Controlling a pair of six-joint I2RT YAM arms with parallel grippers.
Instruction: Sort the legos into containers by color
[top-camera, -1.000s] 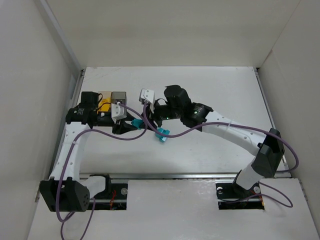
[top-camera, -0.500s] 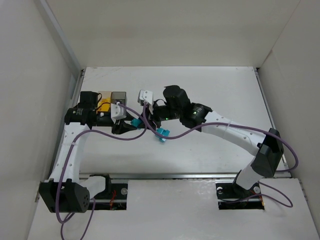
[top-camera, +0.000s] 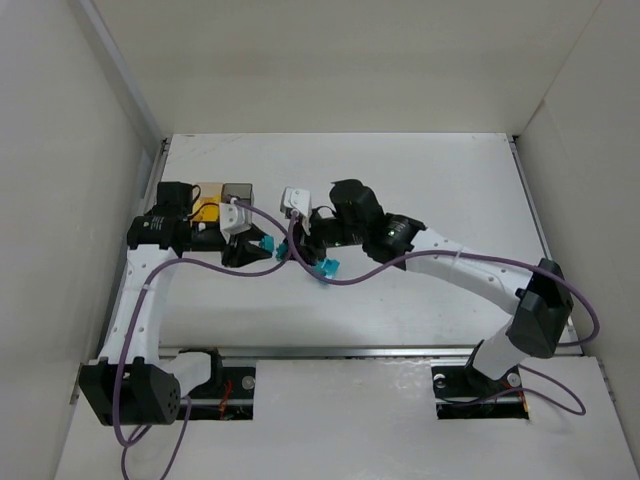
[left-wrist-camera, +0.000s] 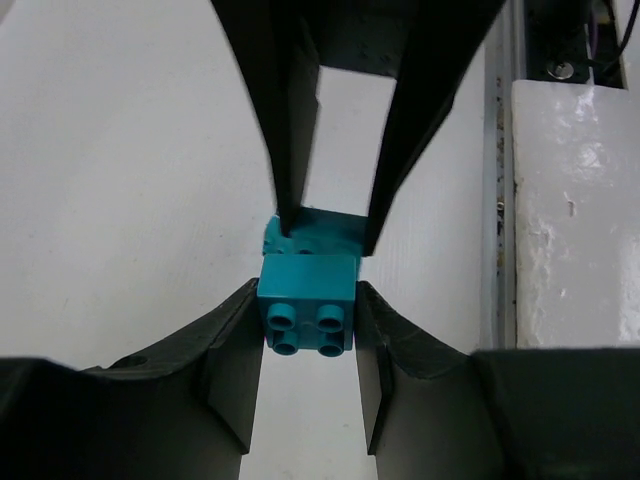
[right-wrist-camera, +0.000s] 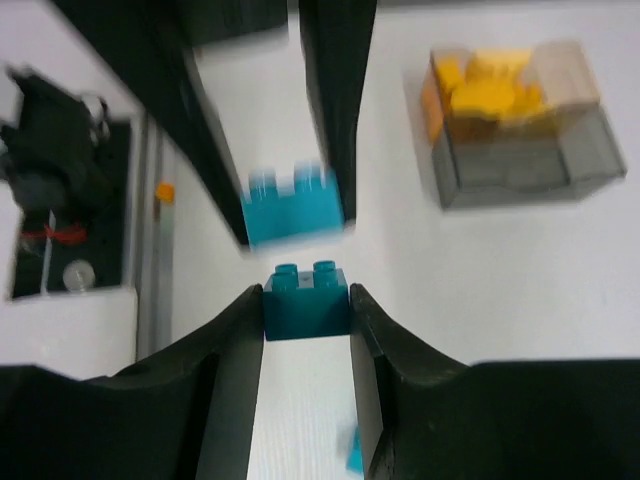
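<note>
My left pincer (left-wrist-camera: 307, 300) is clamped on a teal block (left-wrist-camera: 305, 315). My right pincer (right-wrist-camera: 307, 295) clamps a second block (right-wrist-camera: 306, 308) facing it; they may be touching.

blocks (left-wrist-camera: 305, 300) teal | legos (right-wrist-camera: 490, 85) yellow | amber box (right-wrist-camera: 572, 85) | smoky grey box (right-wrist-camera: 520, 165) | table (left-wrist-camera: 120, 150) white

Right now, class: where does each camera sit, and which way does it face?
Top external: above and behind the bases, looking down at the table; left arm and right arm show.
Left wrist: on the left arm, looking along the left gripper, shut on a teal brick, toward the right gripper.
Right wrist: on the right arm, looking along its fingers, shut on a second teal brick; containers beyond.
Shared: both wrist views show both grippers facing each other.
</note>
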